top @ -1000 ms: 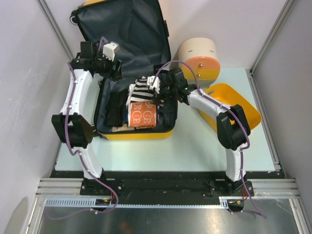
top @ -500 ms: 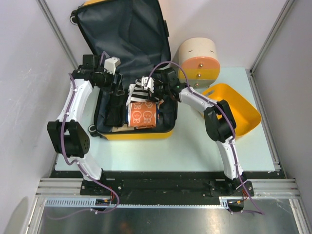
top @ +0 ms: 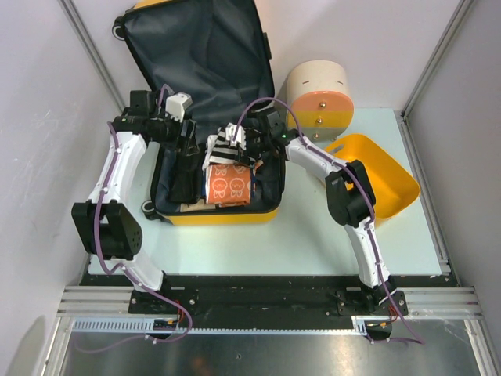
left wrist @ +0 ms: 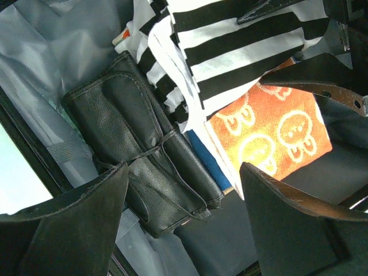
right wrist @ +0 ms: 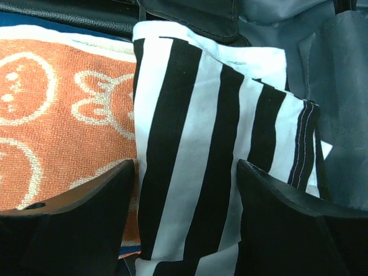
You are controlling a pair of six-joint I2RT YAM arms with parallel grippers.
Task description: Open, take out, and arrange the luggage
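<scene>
Beneath the right end effector, jaws wide and empty for grabbing, a black-and-white striped cloth lies inside the open yellow hard-shell luggage; the left end effector gapes empty over a black leather pouch.

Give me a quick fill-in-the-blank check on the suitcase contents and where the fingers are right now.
1. The luggage is ____, its lid upright.
2. The left fingers are spread above a rolled ____ pouch.
3. The right fingers are spread over a black-and-white ____ cloth.
4. Beside that cloth lies an ____ towel with cartoon faces.
Missing words: open; black; striped; orange.
</scene>
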